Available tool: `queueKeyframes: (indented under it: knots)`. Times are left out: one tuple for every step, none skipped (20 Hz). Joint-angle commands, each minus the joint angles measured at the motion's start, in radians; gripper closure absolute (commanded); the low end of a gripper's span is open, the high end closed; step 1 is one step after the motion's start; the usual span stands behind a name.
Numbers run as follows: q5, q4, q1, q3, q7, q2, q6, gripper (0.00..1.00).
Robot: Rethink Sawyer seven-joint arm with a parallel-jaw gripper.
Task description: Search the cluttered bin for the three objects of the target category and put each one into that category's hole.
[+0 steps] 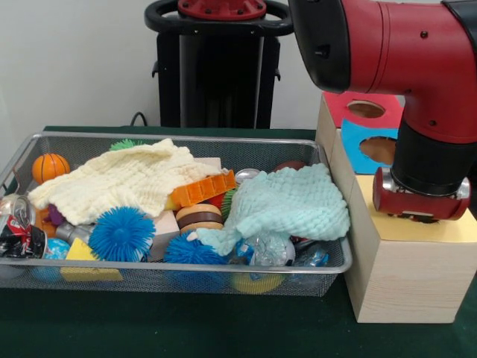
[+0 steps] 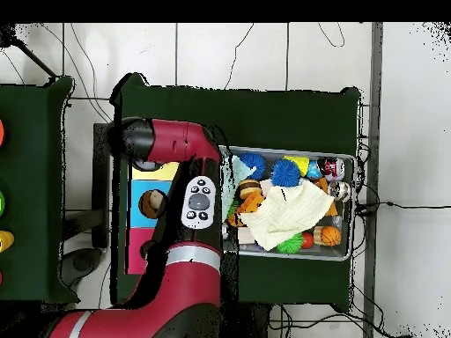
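Observation:
The wire mesh bin [image 1: 186, 138] is full of toys and also shows in the overhead view [image 2: 352, 207]. No polka-dot cloth shows in either view. A pale yellow knitted cloth [image 1: 119, 179] and a mint-green knitted cloth [image 1: 291, 201] lie on top of the clutter. The yellow-topped wooden box [image 1: 402, 276] stands right of the bin. My arm's wrist [image 1: 421, 195] hangs just above its yellow face [image 1: 455, 230] and hides the hole. My gripper [image 1: 425, 218] is almost wholly hidden under the wrist.
Behind the yellow box stand the blue-faced cutout [image 1: 380, 149] and the red-faced cutout [image 1: 365, 109]. Two blue spiky balls [image 1: 121, 233], a small basketball [image 1: 50, 166], an orange block [image 1: 201, 190] and a crushed can [image 1: 19, 224] lie in the bin.

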Motion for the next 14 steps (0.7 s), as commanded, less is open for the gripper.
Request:
queueKeyframes:
  knots:
    - [-0.031, -0.033, -0.045, 0.029, 0.122, 0.035, -0.048, 1.00]
    - [-0.032, -0.033, -0.045, 0.027, 0.122, 0.035, -0.049, 1.00]
    - [-0.033, -0.033, -0.045, 0.026, 0.122, 0.036, -0.051, 1.00]
    - [-0.034, -0.032, -0.045, 0.026, 0.122, 0.037, -0.056, 1.00]
    - [-0.034, -0.028, -0.046, 0.029, 0.119, 0.036, -0.061, 1.00]
    - [-0.034, -0.026, -0.047, 0.031, 0.118, 0.036, -0.066, 1.00]
    - [-0.033, -0.018, -0.048, 0.034, 0.118, 0.034, -0.076, 1.00]
    - [-0.032, -0.015, -0.047, 0.033, 0.121, 0.033, -0.078, 1.00]
    - [-0.032, -0.011, -0.045, 0.032, 0.124, 0.031, -0.080, 1.00]
    - [-0.032, -0.011, -0.042, 0.028, 0.129, 0.029, -0.074, 1.00]
    - [-0.033, -0.005, -0.038, 0.024, 0.133, 0.024, -0.069, 1.00]
    - [-0.032, -0.004, -0.035, 0.021, 0.136, 0.020, -0.057, 1.00]
    - [-0.033, -0.003, -0.031, 0.017, 0.139, 0.015, -0.043, 1.00]
    - [-0.033, -0.001, -0.026, 0.012, 0.144, 0.010, -0.031, 1.00]
